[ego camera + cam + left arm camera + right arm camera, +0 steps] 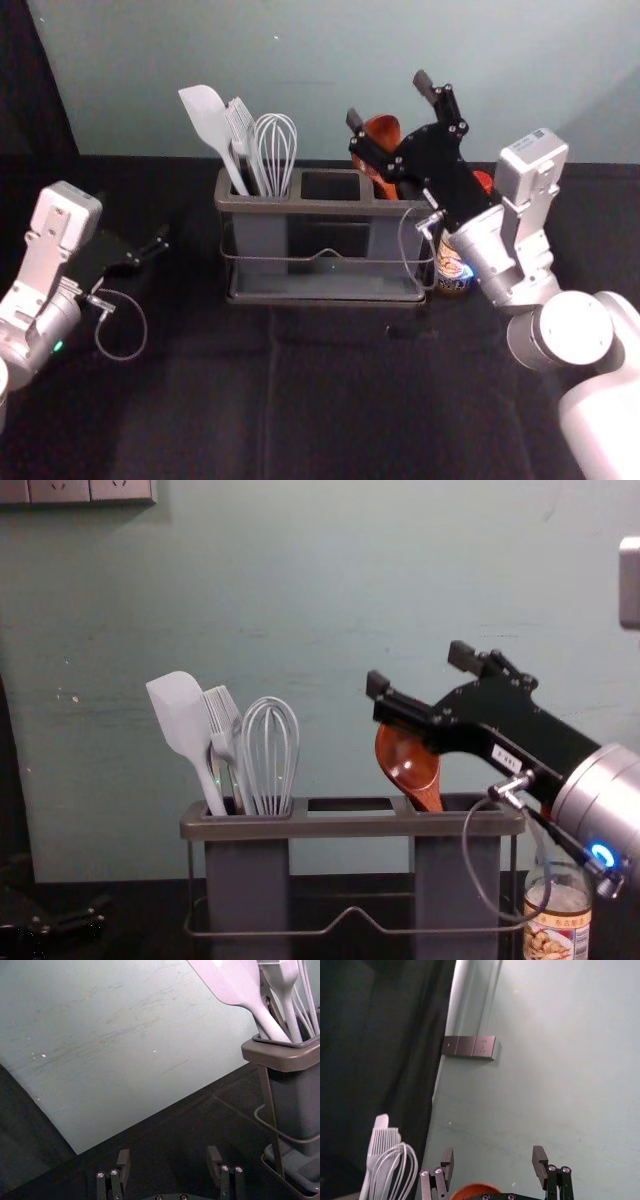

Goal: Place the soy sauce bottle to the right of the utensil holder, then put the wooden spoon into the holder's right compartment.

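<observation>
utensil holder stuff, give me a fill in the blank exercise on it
The wooden spoon stands in the ____ compartment of the holder.
The whisk stands in the ____ one.
The bottle beside the holder has a ____ cap.
The right gripper, near the spoon, is ____, like the left gripper, off the holder's left end.

right; left; red; open

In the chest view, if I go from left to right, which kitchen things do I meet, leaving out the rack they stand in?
White spatula → white brush → whisk → wooden spoon → soy sauce bottle.
</observation>
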Robot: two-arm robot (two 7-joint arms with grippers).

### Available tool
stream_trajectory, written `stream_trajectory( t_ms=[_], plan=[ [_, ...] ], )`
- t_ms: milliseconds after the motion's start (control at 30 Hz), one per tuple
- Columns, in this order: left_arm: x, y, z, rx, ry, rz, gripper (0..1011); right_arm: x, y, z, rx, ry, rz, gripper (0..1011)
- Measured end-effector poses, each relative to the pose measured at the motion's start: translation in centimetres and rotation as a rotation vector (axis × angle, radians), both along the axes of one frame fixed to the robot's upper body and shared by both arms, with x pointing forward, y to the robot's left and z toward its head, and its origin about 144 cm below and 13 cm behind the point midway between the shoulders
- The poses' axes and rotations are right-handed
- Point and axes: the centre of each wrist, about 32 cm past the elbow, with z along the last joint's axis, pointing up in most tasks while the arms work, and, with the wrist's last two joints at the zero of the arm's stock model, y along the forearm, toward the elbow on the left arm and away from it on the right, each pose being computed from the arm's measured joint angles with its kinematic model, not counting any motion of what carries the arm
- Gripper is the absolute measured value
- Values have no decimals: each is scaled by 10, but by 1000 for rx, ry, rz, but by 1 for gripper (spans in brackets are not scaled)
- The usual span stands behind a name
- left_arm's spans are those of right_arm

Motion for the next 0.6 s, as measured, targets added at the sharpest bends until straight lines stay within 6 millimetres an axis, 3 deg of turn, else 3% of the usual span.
stream_trajectory(
  t_ms=[300,600],
  plan=[
    [0,0,0,0,0,0,1005,-13,-1,9,20,-36,-14,1004],
    [0,0,0,0,0,0,1005,-43,-11,7,27,-50,-37,1004]
  ],
)
